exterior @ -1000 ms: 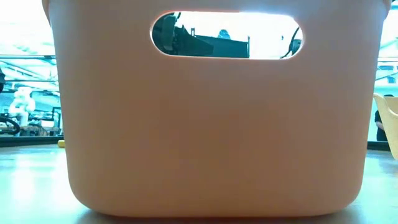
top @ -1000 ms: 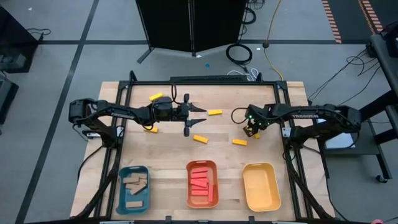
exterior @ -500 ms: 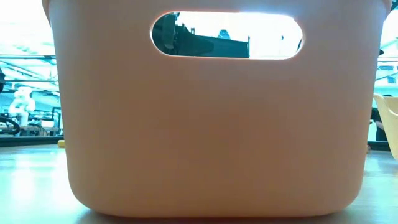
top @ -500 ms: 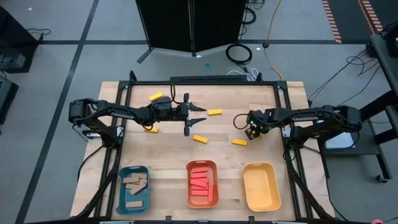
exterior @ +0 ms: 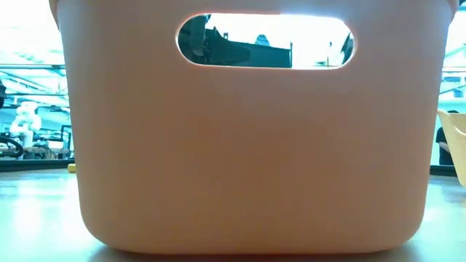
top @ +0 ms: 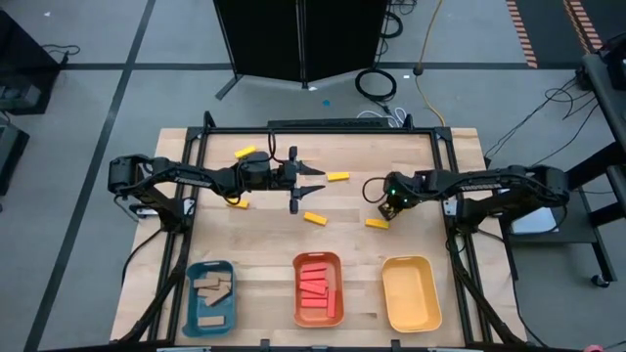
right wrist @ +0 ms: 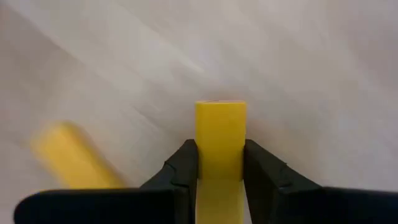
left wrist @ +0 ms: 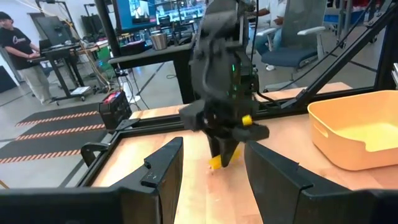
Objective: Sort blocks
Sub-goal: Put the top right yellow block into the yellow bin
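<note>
Two fingers of the right gripper (right wrist: 219, 163) were clamped on a yellow block (right wrist: 220, 140), one per side, w/ the block's end sticking out past the tips; this was over the table's (top: 264, 269) right-centre, where the high view showed the gripper (top: 391, 205) low over the wood. Another yellow block (top: 377, 224) lay just beside it on the table. Step in hand, by my read: pick secured, lift and carry next. To do it well: raise straight up first so the neighbour block isn't dragged, keep the squeeze steady since the hold is only on the block's near half, then travel to the yellow tray (top: 411, 292) and let go low over its floor so the block doesn't bounce out.

Left gripper (top: 315, 178) sat mid-table toward the far edge, fingers apart, holding nothing; waiting arm.

Trays, along the near edge: blue tray (top: 211, 294) had several tan blocks (top: 215, 288); orange tray (top: 319, 288) held a batch of red blocks (top: 313, 291); yellow tray looked empty. Loose yellow blocks left on the table: approx four more, e.g. one (top: 245, 153) near the far-left, one (top: 337, 177) by the left gripper, one (top: 315, 218) centre.
</note>
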Available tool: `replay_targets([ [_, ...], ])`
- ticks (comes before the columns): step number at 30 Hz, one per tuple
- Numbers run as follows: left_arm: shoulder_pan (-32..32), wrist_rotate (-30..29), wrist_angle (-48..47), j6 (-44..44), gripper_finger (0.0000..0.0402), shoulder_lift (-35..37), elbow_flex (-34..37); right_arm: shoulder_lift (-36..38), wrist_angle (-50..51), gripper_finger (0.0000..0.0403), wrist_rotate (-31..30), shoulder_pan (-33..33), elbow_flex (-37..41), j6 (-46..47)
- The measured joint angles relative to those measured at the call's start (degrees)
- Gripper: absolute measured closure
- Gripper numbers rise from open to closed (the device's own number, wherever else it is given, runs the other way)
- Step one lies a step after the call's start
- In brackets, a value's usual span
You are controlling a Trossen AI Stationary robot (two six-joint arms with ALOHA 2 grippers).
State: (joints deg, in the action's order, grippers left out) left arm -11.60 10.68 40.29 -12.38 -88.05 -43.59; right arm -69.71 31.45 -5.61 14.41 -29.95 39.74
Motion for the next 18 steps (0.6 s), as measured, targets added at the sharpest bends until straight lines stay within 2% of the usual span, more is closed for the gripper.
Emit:
replay_targets([
  [3,0.0,0.0,0.0,0.0,0.0233,0.0,0.0,1.1,-0.7,0.0335,0.8,-1.6,-3.4,-4.9],
  [6,0.0,0.0,0.0,0.0,0.0233,0.0,0.0,1.8,-3.9,0.0335,6.2,-4.8,-6.6,-10.5],
  [10,0.0,0.0,0.0,-0.1,0.0233,0.0,0.0,2.0,-11.0,0.0324,19.0,-10.1,-9.3,-15.0],
  [15,0.0,0.0,0.0,-0.2,0.0233,0.0,0.0,2.0,-21.7,0.0302,37.6,-17.6,-9.9,-15.0],
  [18,0.0,0.0,0.0,-0.2,0.0233,0.0,0.0,2.0,-25.1,0.0298,42.0,-22.7,-9.9,-12.9],
])
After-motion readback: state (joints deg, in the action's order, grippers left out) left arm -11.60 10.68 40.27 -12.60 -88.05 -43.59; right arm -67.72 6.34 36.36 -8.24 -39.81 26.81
